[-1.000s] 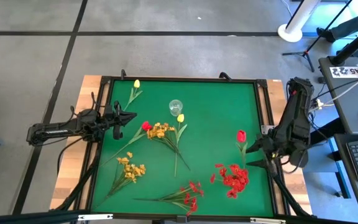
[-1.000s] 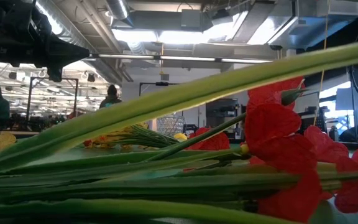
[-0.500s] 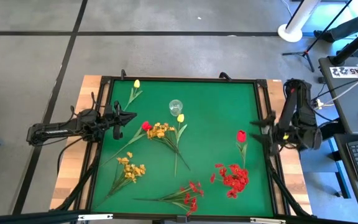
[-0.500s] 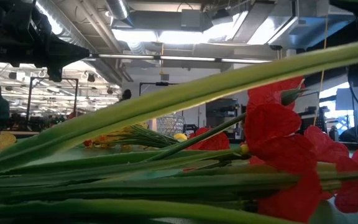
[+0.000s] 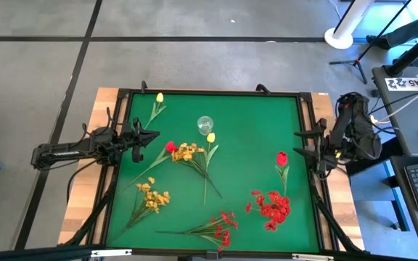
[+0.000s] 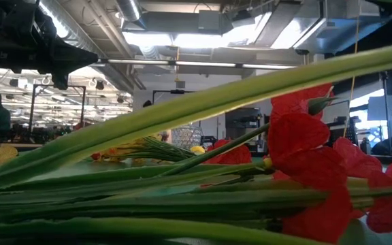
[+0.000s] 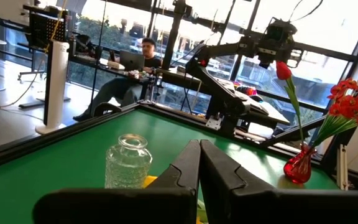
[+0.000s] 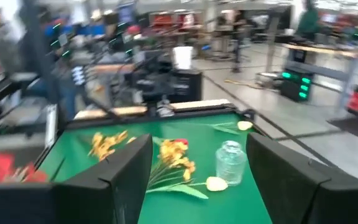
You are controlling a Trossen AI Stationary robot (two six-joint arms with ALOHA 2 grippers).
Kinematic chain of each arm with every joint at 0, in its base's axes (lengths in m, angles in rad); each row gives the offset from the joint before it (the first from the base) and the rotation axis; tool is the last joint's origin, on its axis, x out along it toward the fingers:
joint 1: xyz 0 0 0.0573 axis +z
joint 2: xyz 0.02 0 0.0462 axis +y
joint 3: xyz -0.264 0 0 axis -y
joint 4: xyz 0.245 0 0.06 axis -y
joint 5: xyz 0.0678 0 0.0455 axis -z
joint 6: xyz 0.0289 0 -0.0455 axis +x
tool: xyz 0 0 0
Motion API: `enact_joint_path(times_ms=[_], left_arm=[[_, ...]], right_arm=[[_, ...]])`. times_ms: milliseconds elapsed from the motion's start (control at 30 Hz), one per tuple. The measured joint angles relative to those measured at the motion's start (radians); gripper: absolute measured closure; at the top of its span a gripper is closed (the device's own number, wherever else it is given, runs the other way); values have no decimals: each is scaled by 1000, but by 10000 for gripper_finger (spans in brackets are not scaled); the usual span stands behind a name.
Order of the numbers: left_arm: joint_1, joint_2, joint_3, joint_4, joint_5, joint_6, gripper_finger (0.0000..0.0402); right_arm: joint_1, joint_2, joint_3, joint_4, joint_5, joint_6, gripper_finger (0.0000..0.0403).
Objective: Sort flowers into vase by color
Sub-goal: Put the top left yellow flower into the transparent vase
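A: Near edge first. Red spray (image 5: 218, 228) at the front of the green table (image 5: 252, 123), red cluster (image 5: 271, 206) to its right, yellow spray (image 5: 151, 197) on the left.

B: Mid-table?

A: Red tulip (image 5: 281, 158) stands upright at right. Yellow bunch (image 5: 187, 152) at centre, a second red tulip (image 5: 170, 146) and a yellow tulip (image 5: 210, 137) touching it.

B: The vase?

A: Glass vase (image 5: 205, 124) stands upright, nothing in it, just behind the bunch. Another yellow tulip (image 5: 159, 97) at the far edge.

B: Grippers?

A: Left gripper (image 5: 153, 135) over the left edge, fingers clenched on nothing. Right gripper (image 5: 300, 143) at the right rim, fingers spread, nothing held.
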Motion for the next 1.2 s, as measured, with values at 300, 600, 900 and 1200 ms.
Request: enact_joint_path(times_ms=[300,600,900,1200], left_arm=[[0,0,0,0,0,0,397],[0,0,0,0,0,0,397],[0,0,0,0,0,0,397],[0,0,0,0,0,0,397]], right_arm=[[-174,-1,44,166,-186,-320,144],[-395,-1,62,157,-296,-343,144],[-606,28,56,128,-597,-341,144],[-821,34,56,83,-713,-339,144]])
